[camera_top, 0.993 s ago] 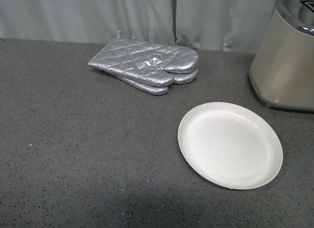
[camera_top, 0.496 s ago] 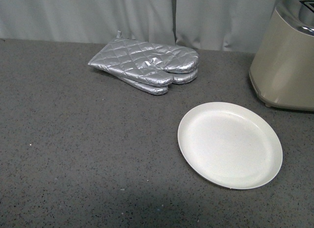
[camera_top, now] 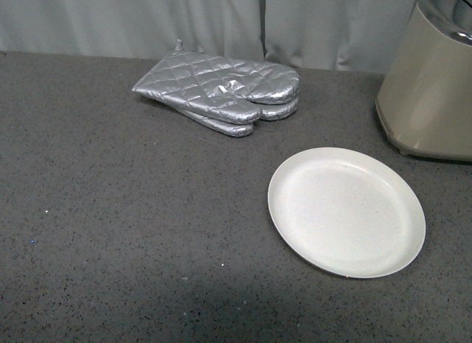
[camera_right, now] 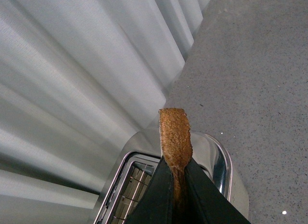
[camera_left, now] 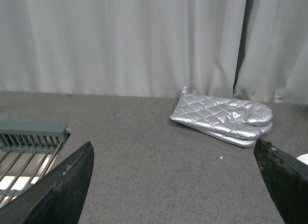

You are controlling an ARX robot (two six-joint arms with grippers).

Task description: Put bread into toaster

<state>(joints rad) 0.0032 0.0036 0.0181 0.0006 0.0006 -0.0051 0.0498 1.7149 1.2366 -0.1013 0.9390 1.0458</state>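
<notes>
In the right wrist view my right gripper (camera_right: pixel 177 173) is shut on the bread (camera_right: pixel 175 135), a brown slice seen edge-on and held above the toaster (camera_right: pixel 219 166). The toaster's chrome top and open slot (camera_right: pixel 126 190) lie just beneath and beside the slice. In the front view the beige toaster (camera_top: pixel 431 85) stands at the far right edge, and neither arm nor the bread shows there. In the left wrist view my left gripper (camera_left: pixel 175 185) is open and empty above the grey counter, with its dark fingers (camera_left: pixel 62 190) far apart.
A round white plate (camera_top: pixel 346 210) lies empty on the counter in front of the toaster. Two silver quilted oven mitts (camera_top: pixel 221 92) lie stacked at the back, and show in the left wrist view too (camera_left: pixel 224 119). A green wire rack (camera_left: pixel 26 147) sits beside the left gripper. Grey curtains hang behind.
The front view has shifted slightly, so the mitts, plate and toaster sit a little higher in the picture. Nothing on the counter has moved.
</notes>
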